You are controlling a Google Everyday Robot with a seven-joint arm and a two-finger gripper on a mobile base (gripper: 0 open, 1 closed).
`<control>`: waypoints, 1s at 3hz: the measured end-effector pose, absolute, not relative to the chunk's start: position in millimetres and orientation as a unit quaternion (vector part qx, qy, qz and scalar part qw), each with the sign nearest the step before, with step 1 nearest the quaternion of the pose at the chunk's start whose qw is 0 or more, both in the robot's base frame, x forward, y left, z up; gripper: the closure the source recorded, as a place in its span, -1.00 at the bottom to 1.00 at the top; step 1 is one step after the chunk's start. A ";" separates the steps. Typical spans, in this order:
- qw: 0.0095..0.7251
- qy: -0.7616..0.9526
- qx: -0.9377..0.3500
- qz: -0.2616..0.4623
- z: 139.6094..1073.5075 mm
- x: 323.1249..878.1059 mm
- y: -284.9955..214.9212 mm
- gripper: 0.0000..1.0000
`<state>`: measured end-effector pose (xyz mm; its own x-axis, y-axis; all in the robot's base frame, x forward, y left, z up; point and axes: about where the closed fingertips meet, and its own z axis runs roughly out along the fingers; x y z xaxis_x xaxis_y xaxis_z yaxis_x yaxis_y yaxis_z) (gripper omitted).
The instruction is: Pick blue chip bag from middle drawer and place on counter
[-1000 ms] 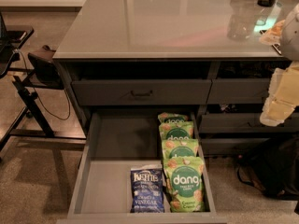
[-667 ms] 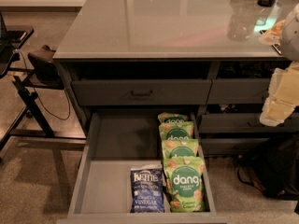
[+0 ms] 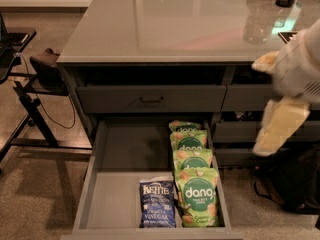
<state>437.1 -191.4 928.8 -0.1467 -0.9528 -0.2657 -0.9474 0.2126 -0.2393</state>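
Observation:
The blue chip bag (image 3: pixel 158 204) lies flat on the floor of the open middle drawer (image 3: pixel 115 194), near its front edge and just left of a row of green "dang" bags (image 3: pixel 195 179). The counter (image 3: pixel 165 24) tops the grey cabinet above the drawer. My gripper (image 3: pixel 280 121), white and cream, hangs at the right edge of the view. It is in front of the right-hand drawers, above and to the right of the open drawer, well apart from the blue bag.
A shut drawer with a dark bar handle (image 3: pixel 151 100) sits above the open one. Narrower drawers (image 3: pixel 235 131) stand at right. A clear bottle (image 3: pixel 257 21) and dark items stand on the counter's far right. A black stand (image 3: pixel 30 89) is at left, a dark bag (image 3: pixel 290 184) on the floor at right.
My gripper and arm have moved a little to the left, further into view. The bags and the drawer have not moved.

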 end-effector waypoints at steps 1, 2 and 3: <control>0.216 0.720 -0.657 0.061 860.1 421.4 -148.5 -1.00; 0.247 0.694 -0.658 0.156 773.0 406.5 -98.5 -1.00; 0.261 0.693 -0.632 0.227 686.5 409.2 -57.9 -1.00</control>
